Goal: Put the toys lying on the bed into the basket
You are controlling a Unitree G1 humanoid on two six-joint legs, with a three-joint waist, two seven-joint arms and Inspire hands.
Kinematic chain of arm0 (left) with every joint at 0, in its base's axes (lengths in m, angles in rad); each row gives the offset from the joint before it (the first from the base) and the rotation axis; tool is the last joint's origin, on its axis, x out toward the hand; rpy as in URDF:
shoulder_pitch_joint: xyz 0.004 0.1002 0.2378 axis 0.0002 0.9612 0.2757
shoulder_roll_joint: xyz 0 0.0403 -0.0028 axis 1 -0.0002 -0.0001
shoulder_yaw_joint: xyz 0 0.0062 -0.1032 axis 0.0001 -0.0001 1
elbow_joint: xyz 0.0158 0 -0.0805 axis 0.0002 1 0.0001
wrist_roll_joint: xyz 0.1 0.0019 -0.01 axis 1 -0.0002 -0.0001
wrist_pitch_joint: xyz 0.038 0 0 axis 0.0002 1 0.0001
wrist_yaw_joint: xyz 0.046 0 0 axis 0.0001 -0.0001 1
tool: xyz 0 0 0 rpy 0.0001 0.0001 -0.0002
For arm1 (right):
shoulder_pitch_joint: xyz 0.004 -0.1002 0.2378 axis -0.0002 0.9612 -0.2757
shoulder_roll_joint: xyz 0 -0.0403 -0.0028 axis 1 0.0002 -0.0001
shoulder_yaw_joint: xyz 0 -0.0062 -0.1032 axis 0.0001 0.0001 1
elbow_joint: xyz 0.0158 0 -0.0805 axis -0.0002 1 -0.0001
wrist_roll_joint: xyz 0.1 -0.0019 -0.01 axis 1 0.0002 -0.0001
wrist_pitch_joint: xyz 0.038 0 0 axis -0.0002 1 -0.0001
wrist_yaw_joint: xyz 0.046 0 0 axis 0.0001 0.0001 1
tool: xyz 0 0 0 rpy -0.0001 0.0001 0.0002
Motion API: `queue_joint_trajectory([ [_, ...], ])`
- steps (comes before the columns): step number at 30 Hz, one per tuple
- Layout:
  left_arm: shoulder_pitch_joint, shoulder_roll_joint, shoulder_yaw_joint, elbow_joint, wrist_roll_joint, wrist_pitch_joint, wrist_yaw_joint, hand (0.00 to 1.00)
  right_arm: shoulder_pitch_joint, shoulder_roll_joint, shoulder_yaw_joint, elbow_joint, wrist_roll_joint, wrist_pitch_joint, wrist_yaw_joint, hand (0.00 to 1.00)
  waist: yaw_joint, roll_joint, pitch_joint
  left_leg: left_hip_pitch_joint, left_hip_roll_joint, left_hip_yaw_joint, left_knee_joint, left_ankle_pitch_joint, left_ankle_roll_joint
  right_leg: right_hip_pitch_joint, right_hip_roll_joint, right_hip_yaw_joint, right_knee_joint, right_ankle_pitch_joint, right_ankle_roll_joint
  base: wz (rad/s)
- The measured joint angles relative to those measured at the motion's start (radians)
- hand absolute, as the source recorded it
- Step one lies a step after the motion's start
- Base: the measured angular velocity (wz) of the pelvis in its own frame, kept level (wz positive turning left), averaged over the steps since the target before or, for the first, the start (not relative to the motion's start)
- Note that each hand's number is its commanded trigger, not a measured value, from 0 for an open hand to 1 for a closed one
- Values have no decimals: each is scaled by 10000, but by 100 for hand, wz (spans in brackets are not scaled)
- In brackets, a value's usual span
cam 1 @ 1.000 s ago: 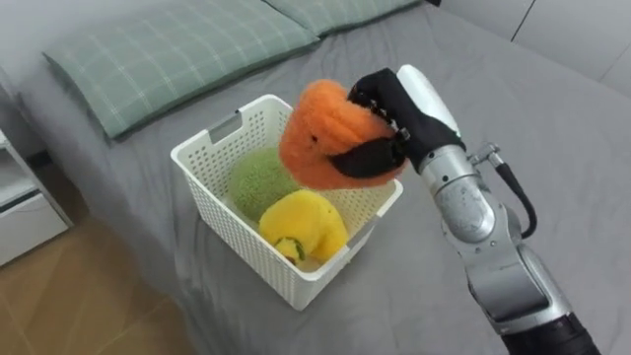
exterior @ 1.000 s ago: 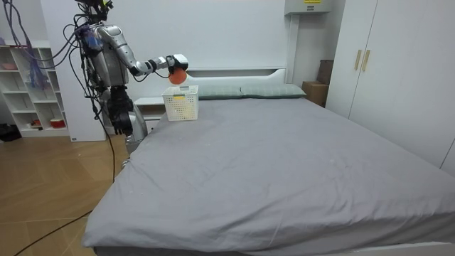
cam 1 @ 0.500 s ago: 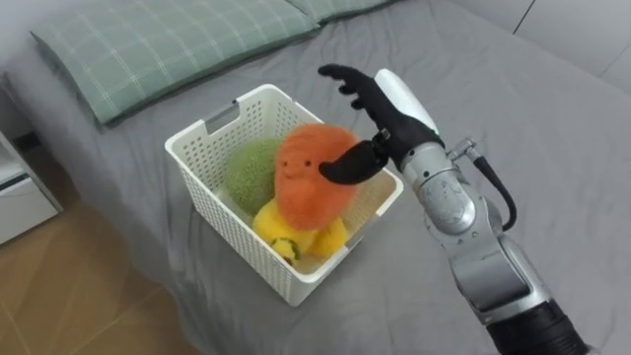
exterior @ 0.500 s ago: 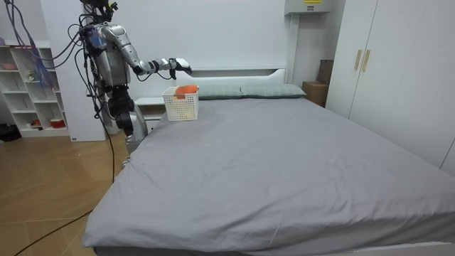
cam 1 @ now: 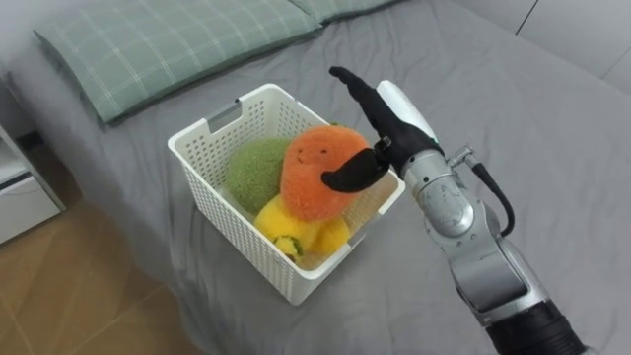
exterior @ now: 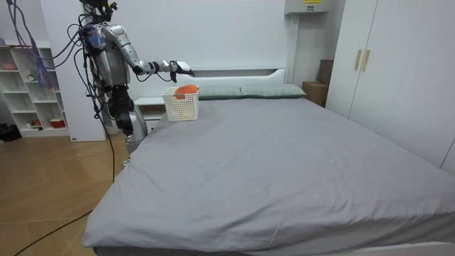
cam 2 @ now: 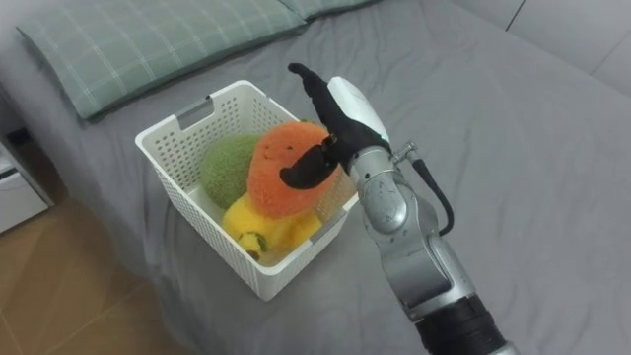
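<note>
A white slotted basket (cam 1: 237,242) stands on the grey bed near its head corner. Inside lie a green plush toy (cam 1: 254,173), a yellow plush toy (cam 1: 299,229) and, on top of them, an orange plush toy (cam 1: 323,170). My right hand (cam 1: 392,116) hovers over the basket's right rim, open, with its fingers straight and pointing away. Its dark thumb (cam 1: 350,176) lies in front of the orange toy without gripping it. In the room view I stand by the bed's head corner, my right hand (exterior: 182,67) stretched out above the basket (exterior: 181,104).
A green checked pillow (cam 1: 168,44) lies behind the basket. A white nightstand (cam 1: 20,197) and wooden floor are to the left, below the bed's edge. The wide grey bed (exterior: 284,163) spreads to the room view's right, with wardrobes (exterior: 398,64) beyond.
My right hand opened and let go of the orange toy, which dropped from above the basket onto the green and yellow toys. The hand has stayed above the rim.
</note>
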Motion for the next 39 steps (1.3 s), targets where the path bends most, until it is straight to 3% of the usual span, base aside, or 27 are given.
queue_joint_trajectory([
  [15,-9,-3,237,-1,203,0,22,0,0,-10,-8,18,24,21,-86,0,0,-41,-29,42,32,122,-41,3,0,-69,6,234,70,-1,1,-2],
  [20,100,8,429,3,148,-9,145,0,6,-389,-60,395,224,-12,-85,0,-102,-73,-51,106,26,132,-42,2,10,-24,-6,207,74,0,0,0],
  [22,227,17,464,18,48,-24,162,0,65,-529,-121,395,489,-53,-99,0,-319,-40,-29,117,25,133,-40,7,19,0,-10,224,76,0,0,0],
  [24,353,18,637,125,-137,-98,195,0,379,-757,-369,392,768,-339,-191,0,-449,-50,-35,130,23,190,-29,3,23,-6,-14,230,90,1,-1,0],
  [27,522,45,1037,550,-40,-294,221,0,1221,-926,-1395,362,1238,-642,-275,0,-804,-27,-30,132,63,343,31,-20,58,-27,-20,259,105,2,-1,-7],
  [32,1092,42,1612,1111,-39,-331,258,0,2652,-1114,-3288,386,2170,-985,-968,0,-1532,307,-129,302,224,1011,123,-178,159,-25,14,856,145,64,22,-37],
  [35,1194,56,1696,1337,-44,-345,314,0,2930,-1363,-3919,425,3304,-1063,-1498,0,-2041,619,-136,480,326,1405,-10,-217,194,-112,17,1256,283,66,27,-43],
  [38,1185,123,1897,1332,-40,-519,391,0,3165,-1388,-4442,418,3810,-1148,-1815,0,-2589,722,-203,722,432,1751,-151,-216,188,-104,73,1593,288,93,28,-37],
  [39,1168,133,1901,1330,-40,-556,401,0,3244,-1387,-4535,422,3947,-1148,-1889,0,-2595,736,-211,804,466,1863,-223,-217,187,-80,80,1667,289,96,26,-45],
])
